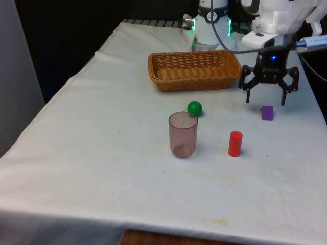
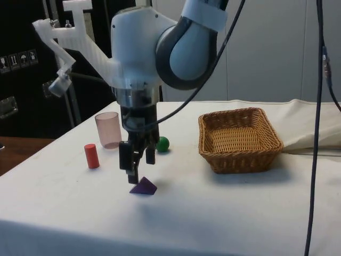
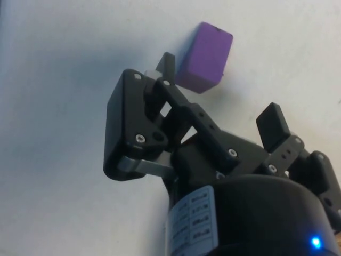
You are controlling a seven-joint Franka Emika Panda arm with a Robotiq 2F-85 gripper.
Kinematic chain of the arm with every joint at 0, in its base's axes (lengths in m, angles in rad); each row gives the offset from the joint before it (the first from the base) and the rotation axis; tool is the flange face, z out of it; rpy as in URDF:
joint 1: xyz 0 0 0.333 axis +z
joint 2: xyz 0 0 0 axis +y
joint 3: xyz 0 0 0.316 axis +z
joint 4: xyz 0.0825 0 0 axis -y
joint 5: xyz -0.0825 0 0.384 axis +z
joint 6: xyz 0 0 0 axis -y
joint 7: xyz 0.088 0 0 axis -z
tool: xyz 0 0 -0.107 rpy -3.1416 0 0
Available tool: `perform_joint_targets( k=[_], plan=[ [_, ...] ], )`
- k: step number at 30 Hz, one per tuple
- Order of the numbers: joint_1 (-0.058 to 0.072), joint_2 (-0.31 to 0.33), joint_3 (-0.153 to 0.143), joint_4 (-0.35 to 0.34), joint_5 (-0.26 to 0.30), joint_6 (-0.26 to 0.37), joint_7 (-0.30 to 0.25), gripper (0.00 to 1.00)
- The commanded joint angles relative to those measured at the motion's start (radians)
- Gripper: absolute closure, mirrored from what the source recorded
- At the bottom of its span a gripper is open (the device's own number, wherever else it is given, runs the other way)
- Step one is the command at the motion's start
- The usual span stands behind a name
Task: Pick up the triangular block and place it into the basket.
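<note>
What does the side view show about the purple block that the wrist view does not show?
Side view: the purple block has a sloped, triangular profile, and the wicker basket sits apart from it. Wrist view: the block lies just beyond the open end effector, not between its fingers. Both show it resting on the white cloth, ungrasped.

triangular block (image 1: 266,113): purple
basket (image 1: 194,69): tan woven wicker (upper centre of the front view)
ball (image 1: 194,107): green
cylinder (image 1: 235,143): red
cup (image 1: 183,135): translucent brownish-pink
cloth (image 1: 102,153): white
gripper (image 1: 269,95): black
</note>
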Motion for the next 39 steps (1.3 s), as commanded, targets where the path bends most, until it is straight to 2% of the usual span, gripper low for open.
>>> perform_joint_targets(
  k=[1,6,7,11,14,16,17,24,28,33,34,35,39],
  plan=[
    [0.003,0.012,-0.001,0.002,0.000,0.019,0.009,0.00],
    [0.002,0.032,0.001,0.005,0.001,0.038,0.012,0.00],
    [0.000,0.025,0.001,0.003,0.000,0.025,0.006,0.00],
    [0.003,0.048,0.002,0.007,0.001,0.053,0.016,0.02],
    [0.003,0.054,0.003,0.008,0.000,0.059,0.018,0.14],
    [0.000,0.051,0.004,0.006,0.000,0.050,0.012,0.25],
    [0.003,0.056,0.003,0.008,0.000,0.061,0.019,0.30],
    [0.002,0.059,0.004,0.009,0.000,0.062,0.020,0.66],
    [0.003,0.059,0.004,0.009,0.000,0.063,0.020,0.66],
    [0.008,0.015,-0.004,0.001,-0.008,0.034,0.029,0.66],
    [0.000,0.034,0.005,0.009,0.000,0.043,0.017,0.66],
    [0.008,0.009,-0.005,0.000,-0.009,0.029,0.031,0.66],
    [0.011,-0.016,-0.008,-0.003,-0.014,0.010,0.037,0.66]
  ],
)
